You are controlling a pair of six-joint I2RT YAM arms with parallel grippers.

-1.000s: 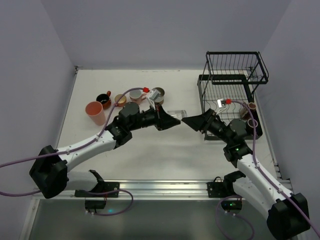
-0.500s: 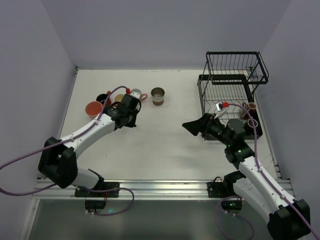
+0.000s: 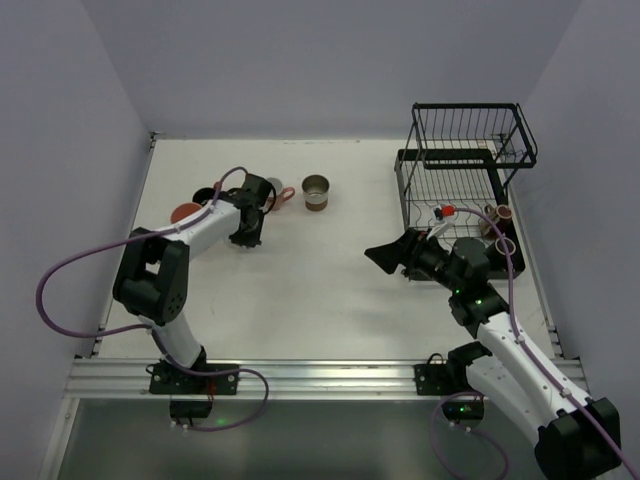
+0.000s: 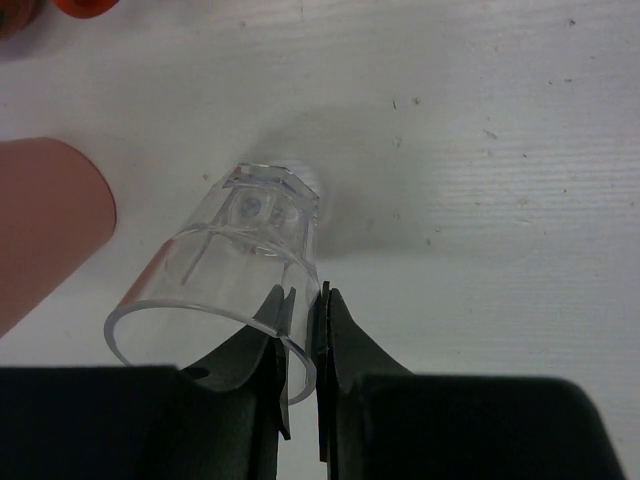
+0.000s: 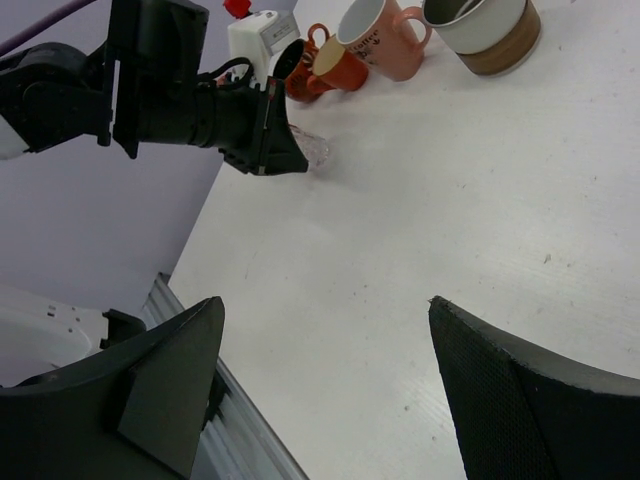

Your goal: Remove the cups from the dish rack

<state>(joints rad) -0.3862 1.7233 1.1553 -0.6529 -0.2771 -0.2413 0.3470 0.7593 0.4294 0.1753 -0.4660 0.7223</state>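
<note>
The left gripper (image 4: 303,305) is clamped on the clear cup (image 4: 230,260), one finger inside the rim and one outside, pinching the wall. The clear cup is tilted, its mouth towards the wrist and its base down at the counter (image 4: 480,150). Whether the base actually touches the surface or hangs just above its own shadow is hard to judge from here.

Just beside the clear cup, on the side away from the dish rack, lies the salmon pink cup (image 4: 45,220), close enough to crowd that flank. Beyond the clear cup, towards the back wall, an orange cup (image 5: 340,68) and a dark cup (image 5: 293,60) sit bunched together with another pink mug (image 5: 375,35). A grey cup with a brown band (image 5: 485,30) stands upright a little apart from the clear cup, on its dish-rack side.

The right gripper (image 5: 325,305) hangs over the counter between the clear cup and the dish rack (image 3: 465,190), its jaws spread wide with nothing between them, pointing at the clear cup.

The dish rack stands well apart from the clear cup, at the counter's right edge. A small brown cup (image 3: 504,212) seems to sit in its lower tier.
</note>
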